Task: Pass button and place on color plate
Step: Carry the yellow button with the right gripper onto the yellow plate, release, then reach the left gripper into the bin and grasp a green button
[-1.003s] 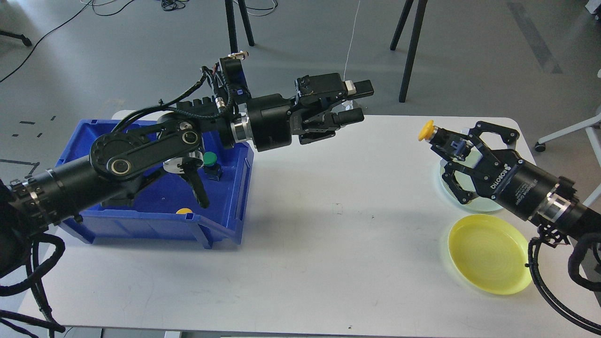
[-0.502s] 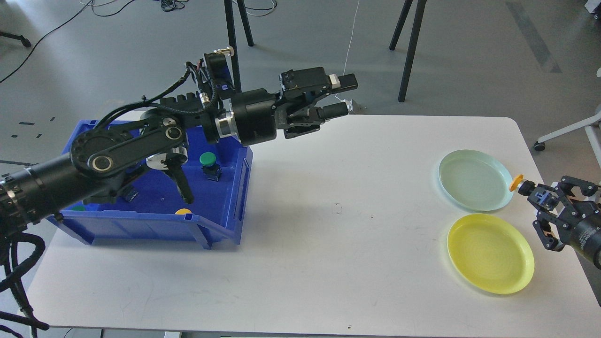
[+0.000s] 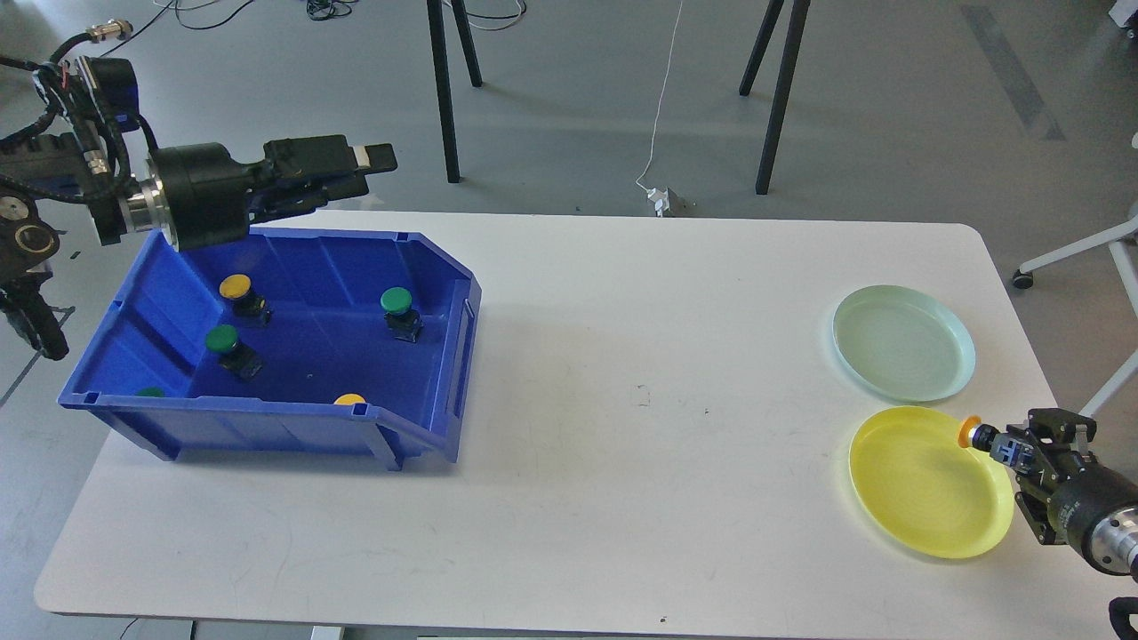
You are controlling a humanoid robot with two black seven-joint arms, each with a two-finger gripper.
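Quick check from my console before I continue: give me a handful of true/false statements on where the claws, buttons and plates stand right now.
1. The right claw holds a yellow button at the yellow plate's right edge. True.
2. The button already lies loose in the pale green plate. False: that plate is bare.
3. The left claw carries a green button. False: nothing shows between its fingers; it hangs over the blue bin's back edge.
4. Green and yellow buttons remain in the bin. True.

Blue bin point(image 3: 427, 427) on white table point(image 3: 622, 498)
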